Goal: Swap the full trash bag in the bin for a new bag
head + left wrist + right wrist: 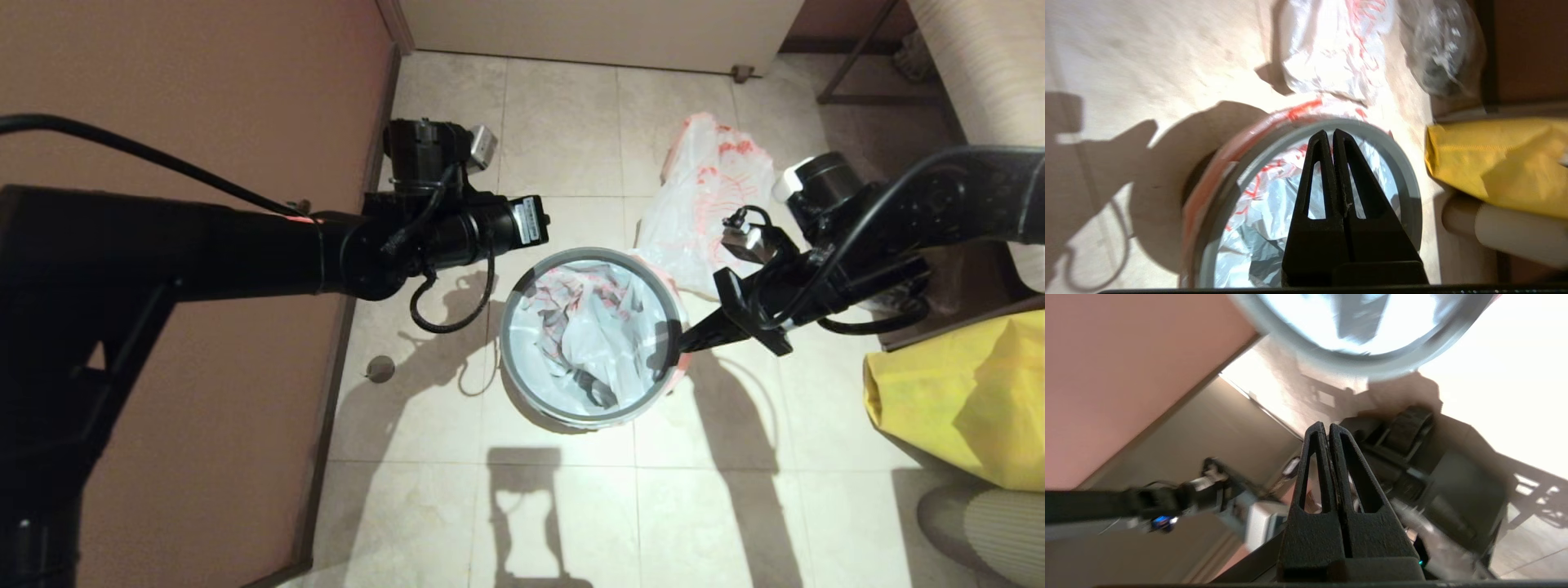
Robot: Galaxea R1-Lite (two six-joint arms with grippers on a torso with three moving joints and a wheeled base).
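The black bin stands on the tiled floor, its grey ring rim (504, 335) (1405, 163) (1306, 345) on top. A limp white bag with red print, the new bag (588, 327) (1261, 228), lines the inside, and its pink-red edge is folded out under the ring. The full trash bag (706, 204) (1331, 49) lies on the floor just behind the bin. My right gripper (674, 346) (1325, 425) is shut and empty, its tips over the bin's right rim. My left gripper (1329, 132) is shut and empty, left of the bin and pointing across it. The left wrist hides it in the head view.
A brown wall (204, 98) runs along the left. A yellow fabric bag (955, 392) (1494, 159) sits at the right, with a clear bag of dark contents (1441, 45) beyond it. A small floor drain (380, 369) lies left of the bin.
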